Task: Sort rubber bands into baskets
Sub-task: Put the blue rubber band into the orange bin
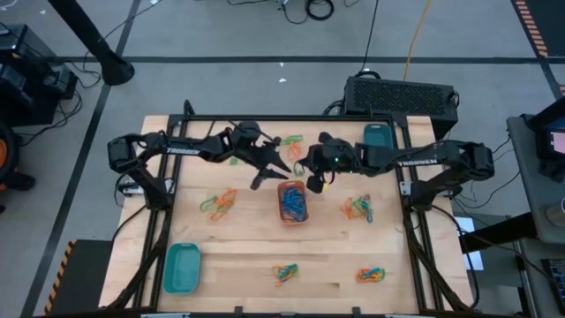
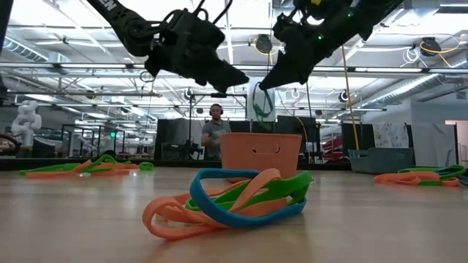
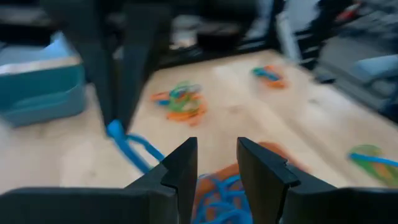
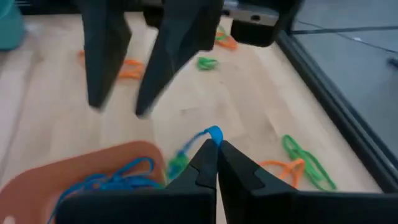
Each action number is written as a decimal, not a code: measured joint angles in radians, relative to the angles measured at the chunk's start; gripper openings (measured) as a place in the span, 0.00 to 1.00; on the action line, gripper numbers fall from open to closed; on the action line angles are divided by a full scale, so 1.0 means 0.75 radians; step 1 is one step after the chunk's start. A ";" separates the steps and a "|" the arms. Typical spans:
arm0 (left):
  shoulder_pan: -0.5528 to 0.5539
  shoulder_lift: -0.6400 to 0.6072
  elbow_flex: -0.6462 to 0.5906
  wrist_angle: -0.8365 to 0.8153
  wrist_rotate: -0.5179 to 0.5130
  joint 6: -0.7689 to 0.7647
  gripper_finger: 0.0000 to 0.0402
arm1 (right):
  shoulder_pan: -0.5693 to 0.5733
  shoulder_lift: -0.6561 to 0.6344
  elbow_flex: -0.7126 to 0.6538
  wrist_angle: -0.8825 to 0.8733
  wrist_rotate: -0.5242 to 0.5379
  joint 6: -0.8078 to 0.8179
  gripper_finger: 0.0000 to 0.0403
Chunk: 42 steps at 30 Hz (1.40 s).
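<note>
Between right hand [image 4: 216, 144] fingertips, blue rubber band [image 4: 213, 132], above orange basket [image 4: 74, 168].

The word "TROSSEN" stands in pale capitals along the forearm of the left arm [image 1: 181, 151] and again along the forearm of the right arm [image 1: 415, 162], both legible only in the high view. Pale letters on an arm link at the top of the low view are cut off and cannot be read. No other text, number or sign is readable.
</note>
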 joint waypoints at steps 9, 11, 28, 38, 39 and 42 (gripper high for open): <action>-0.028 0.000 0.000 -0.019 -0.300 -0.040 0.30 | -0.088 0.115 0.001 -0.025 0.433 0.082 0.00; -0.028 0.000 0.000 -0.027 -0.301 -0.040 0.30 | -0.133 0.167 0.001 -0.026 0.344 0.076 0.00; 0.031 0.000 0.000 -0.101 -0.238 -0.049 0.30 | 0.065 0.164 0.001 0.019 0.062 0.093 0.00; -0.034 0.046 0.001 -0.082 -0.128 -0.142 0.30 | 0.200 0.164 0.080 0.039 0.082 0.097 0.00; -0.041 0.045 0.001 -0.080 -0.118 -0.142 0.30 | 0.206 0.164 0.086 0.041 0.082 0.100 0.00; -0.061 0.045 0.001 -0.080 -0.114 -0.132 0.30 | 0.221 0.164 0.101 0.036 0.083 0.102 0.00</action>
